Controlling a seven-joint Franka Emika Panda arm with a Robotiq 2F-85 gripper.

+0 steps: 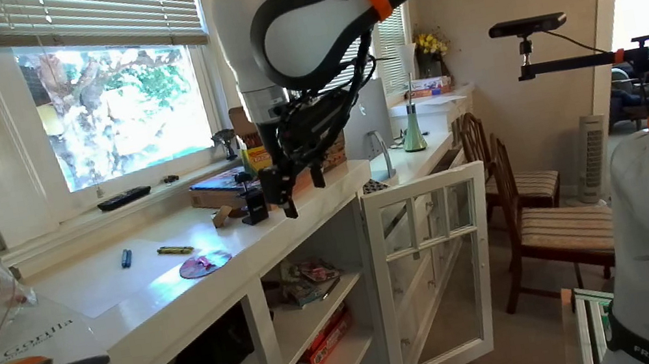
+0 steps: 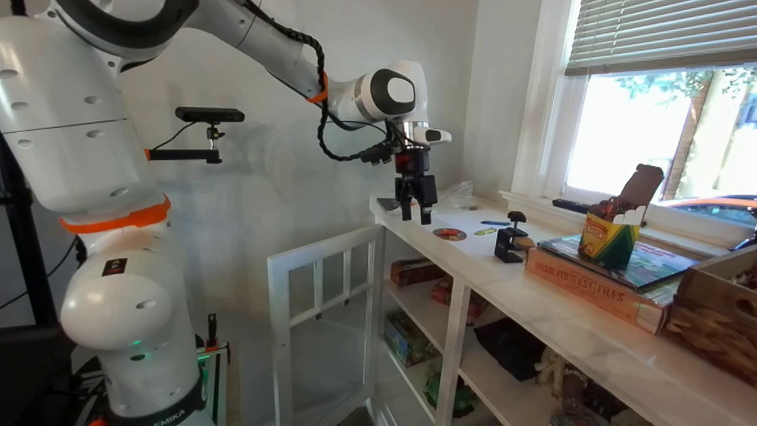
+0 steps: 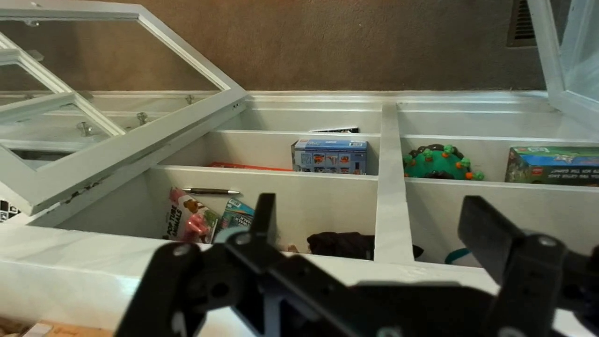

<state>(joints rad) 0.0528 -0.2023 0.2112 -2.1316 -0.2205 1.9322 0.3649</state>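
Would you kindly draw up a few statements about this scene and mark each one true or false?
1. The gripper is open, holding nothing. True.
2. The black clamp stands on the white counter. True.
3. The gripper touches the black clamp. False: they are apart.
4. The crayon box stands upright. True.
5. The crayon box is closed. False: it is open, its flap raised.
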